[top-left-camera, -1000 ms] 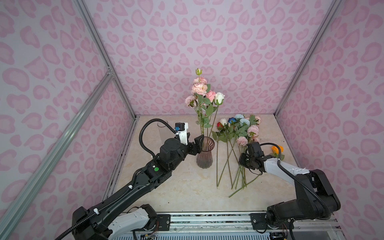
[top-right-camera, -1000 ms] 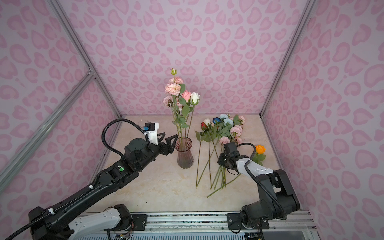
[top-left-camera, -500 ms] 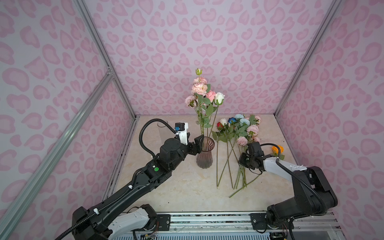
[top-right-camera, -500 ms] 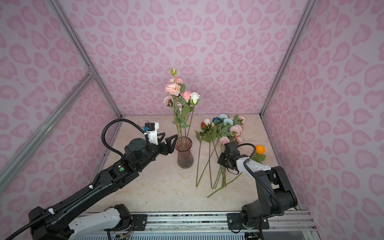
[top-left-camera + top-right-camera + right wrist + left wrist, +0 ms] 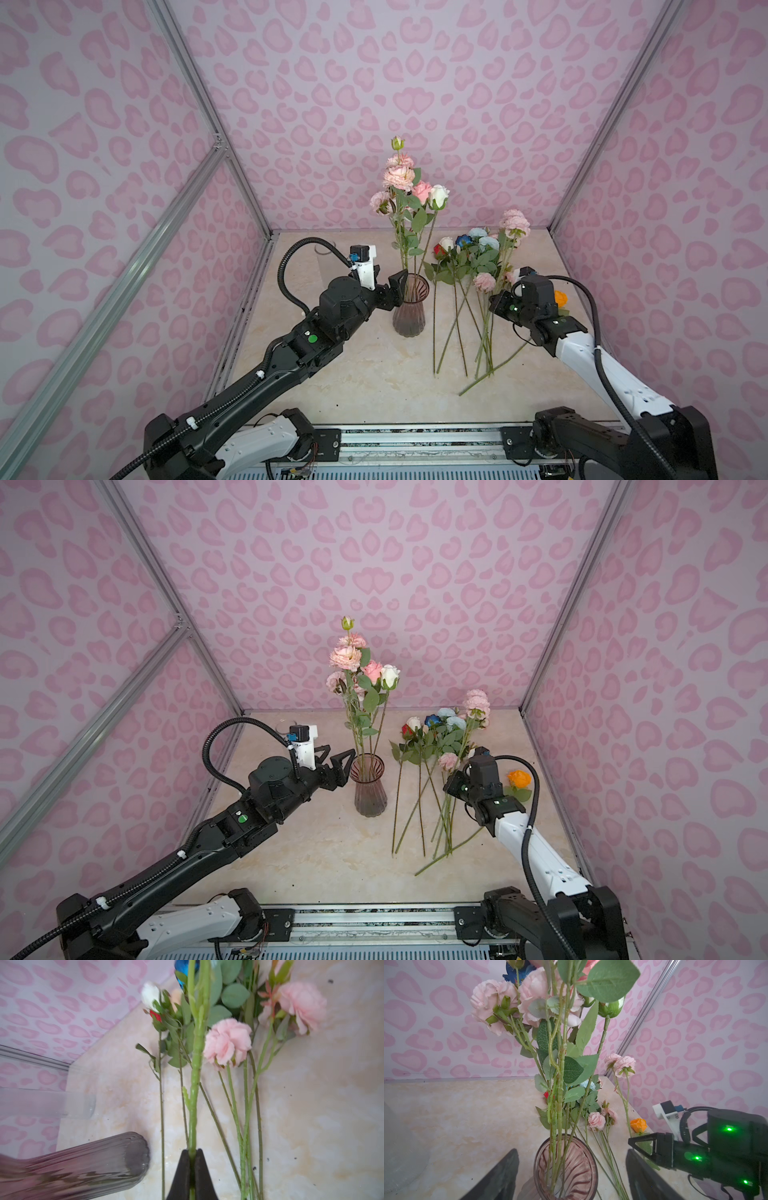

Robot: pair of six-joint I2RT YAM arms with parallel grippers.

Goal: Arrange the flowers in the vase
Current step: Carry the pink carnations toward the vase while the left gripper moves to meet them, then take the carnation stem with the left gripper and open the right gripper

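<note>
Ribbed, smoky-purple glass vase holding green-stemmed pink and white flowers. The loose flowers are red, white, dark blue, pale blue, pink and orange. Cream marbled table; lilac walls patterned with pink heart-like blotches; left tool and right tool black.

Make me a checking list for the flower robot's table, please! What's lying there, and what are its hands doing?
Surface: beige marbled tabletop, a few dark specks.
Job's things: ribbed purple vase upright, holding pink and white flowers; loose flowers lying beside it; orange flower by the right arm.
Clutter: clear ribbed glass at the back, left of the vase.
Hands: left hand open at the vase rim; right hand shut on a thick green stem.
Cables: a black hose loops over each arm.
Surroundings: pink heart-print walls, metal frame posts.
</note>
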